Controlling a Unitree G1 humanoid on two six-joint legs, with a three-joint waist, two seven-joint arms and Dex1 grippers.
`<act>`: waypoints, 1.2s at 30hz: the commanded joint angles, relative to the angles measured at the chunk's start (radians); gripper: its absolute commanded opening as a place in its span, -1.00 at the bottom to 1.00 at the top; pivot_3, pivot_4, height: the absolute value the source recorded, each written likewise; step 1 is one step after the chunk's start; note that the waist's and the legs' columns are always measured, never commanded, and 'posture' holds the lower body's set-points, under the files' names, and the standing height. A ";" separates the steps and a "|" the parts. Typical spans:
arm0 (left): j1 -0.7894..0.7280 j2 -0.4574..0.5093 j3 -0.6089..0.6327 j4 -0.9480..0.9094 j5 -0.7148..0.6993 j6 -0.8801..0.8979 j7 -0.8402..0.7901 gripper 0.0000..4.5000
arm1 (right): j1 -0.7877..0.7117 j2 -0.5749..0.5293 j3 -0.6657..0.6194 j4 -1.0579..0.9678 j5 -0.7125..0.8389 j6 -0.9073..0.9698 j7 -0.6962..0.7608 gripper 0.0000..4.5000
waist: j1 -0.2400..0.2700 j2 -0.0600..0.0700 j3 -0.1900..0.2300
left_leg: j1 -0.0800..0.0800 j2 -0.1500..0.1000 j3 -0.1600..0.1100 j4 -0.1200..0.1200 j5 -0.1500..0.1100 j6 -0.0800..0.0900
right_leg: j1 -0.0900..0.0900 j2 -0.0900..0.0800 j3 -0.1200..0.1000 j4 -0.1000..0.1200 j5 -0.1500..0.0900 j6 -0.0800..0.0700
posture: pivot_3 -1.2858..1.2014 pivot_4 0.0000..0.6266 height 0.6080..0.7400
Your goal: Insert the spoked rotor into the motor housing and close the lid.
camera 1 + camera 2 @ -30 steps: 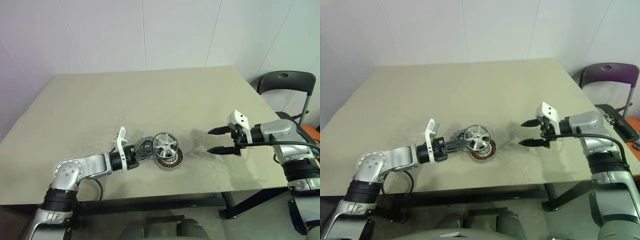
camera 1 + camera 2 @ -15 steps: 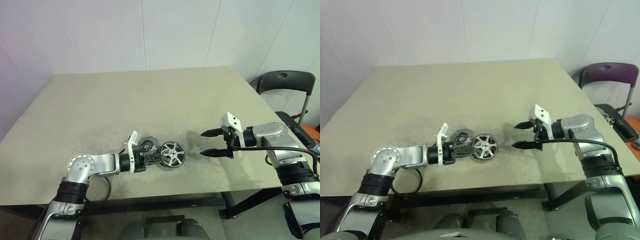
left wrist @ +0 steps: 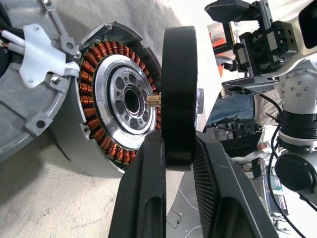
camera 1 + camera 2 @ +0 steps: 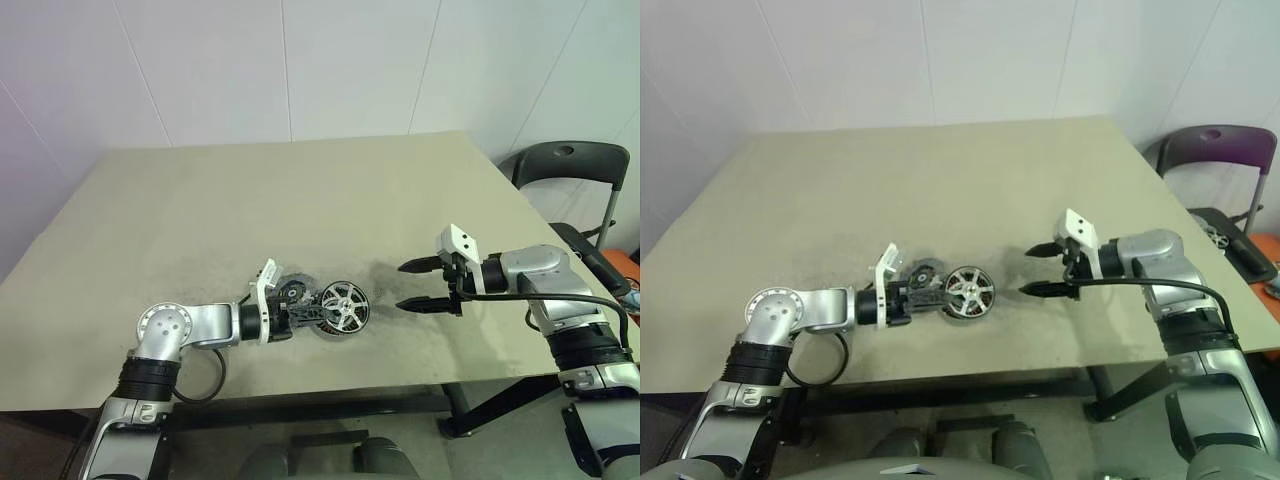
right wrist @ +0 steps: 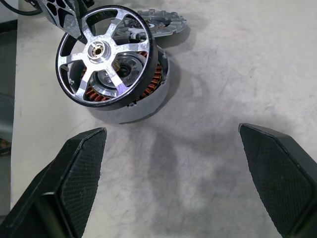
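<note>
My left gripper (image 4: 318,312) is shut on the rim of the spoked rotor (image 4: 346,307), a silver wheel with dark gaps. The rotor stands tilted just off the open face of the motor housing (image 5: 143,96), and its small shaft points at the housing's pale centre (image 3: 131,101) inside the copper windings. Touching the housing on its far side, the grey lid (image 4: 291,290) lies flat on the table. My right gripper (image 4: 402,286) hovers open to the right of the housing with nothing between its fingers (image 5: 81,158).
The parts lie on a beige table (image 4: 300,200) near its front edge (image 4: 330,398). A dark chair (image 4: 572,165) stands beyond the table's right side. White cable stubs (image 3: 10,37) stick out by the lid.
The rotor has come down from above the housing and now stands close against its face; my left elbow swung in. The right gripper crept slightly toward the housing, still open.
</note>
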 commanded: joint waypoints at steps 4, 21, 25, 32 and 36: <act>-0.012 0.004 0.056 -0.023 0.024 0.022 -0.010 -0.06 | -0.033 0.009 0.001 -0.008 0.005 -0.014 -0.005 1.00 | 0.002 0.000 0.000 | 0.000 0.000 0.000 0.000 0.000 0.000 | 0.000 0.000 0.000 0.000 0.000 0.000 | 0.03 -1.00 1.00; -0.016 0.105 0.141 -0.171 0.007 0.074 -0.040 0.99 | -0.065 0.042 0.006 -0.006 0.005 -0.020 -0.014 1.00 | -0.001 0.000 0.000 | 0.000 0.000 0.000 0.001 0.000 0.000 | 0.000 0.000 0.000 0.001 0.000 0.000 | 0.03 -1.00 1.00; 0.040 0.233 0.176 -0.277 0.066 0.047 -0.094 1.00 | -0.093 0.069 0.002 -0.029 0.029 0.015 -0.018 0.91 | -0.005 0.000 0.000 | 0.000 0.000 0.000 0.000 0.000 0.000 | 0.000 0.000 0.000 0.001 0.000 0.000 | 0.03 -1.00 1.00; 0.228 0.410 0.165 -0.471 0.385 -0.284 -0.324 1.00 | -0.098 0.143 0.017 -0.095 0.057 0.059 -0.050 -0.05 | -0.001 0.000 0.000 | 0.000 0.000 0.001 -0.001 0.000 0.000 | 0.000 0.000 0.000 0.000 -0.001 -0.003 | 0.03 -1.00 1.00; 0.322 0.413 0.189 -0.500 0.536 -0.499 -0.412 1.00 | -0.083 0.202 0.049 -0.115 0.043 0.054 -0.095 -0.68 | 0.003 0.000 0.000 | 0.001 0.001 0.001 -0.003 0.000 -0.001 | 0.000 0.000 0.000 0.000 -0.002 -0.003 | 0.03 -1.00 1.00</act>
